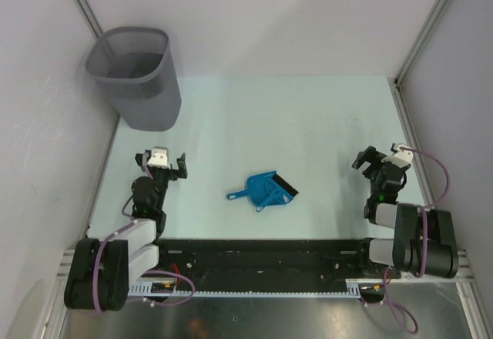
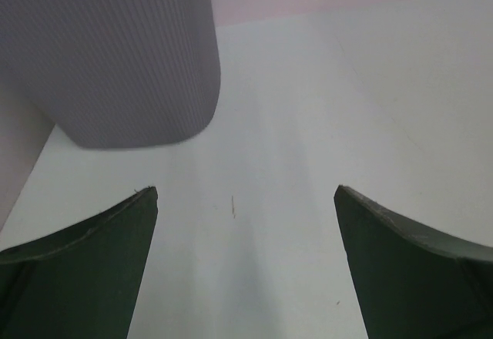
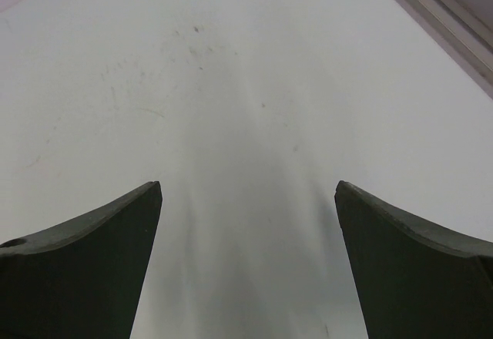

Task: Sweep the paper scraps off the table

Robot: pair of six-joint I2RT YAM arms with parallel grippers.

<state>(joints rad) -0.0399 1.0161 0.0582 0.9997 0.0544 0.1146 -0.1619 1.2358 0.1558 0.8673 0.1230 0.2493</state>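
Table: the pale green table (image 1: 308, 123) fills your top view, from the arm bases to the far walls.
Scraps: you cannot make out any scraps in your three views, so you cannot tell where they lie.
Left gripper: your left gripper (image 1: 163, 163) sits over the table's left side, near the bin, pointing away from the bases.
Left fingers: they stand wide apart and hold nothing. Your left wrist view has only table between the two dark fingers (image 2: 92, 270).
Right gripper: your right gripper (image 1: 372, 163) sits over the table's right side, near the edging, well apart from the pan.
Right fingers: they also stand wide apart and hold nothing. Your right wrist view has only table between the fingers (image 3: 85, 262).
Bin: the grey mesh bin (image 1: 139, 85) stands upright at the far left corner of the table, by the left wall. In your left wrist view it is ahead and to the left of the fingers, not touching them.
Pan: the blue pan (image 1: 262, 183) lies near the table's middle, between the two arms, its handle pointing left.
Brush: the blue brush (image 1: 271, 196) lies against the pan's near side, touching it. You cannot tell whether it rests inside.
Marks: faint dark marks (image 3: 196, 31) dot the table ahead of your right gripper.
Edging: the metal edging (image 3: 447, 23) runs along the table's right side.
Rail: a black rail (image 1: 254, 254) spans the near edge between the bases.
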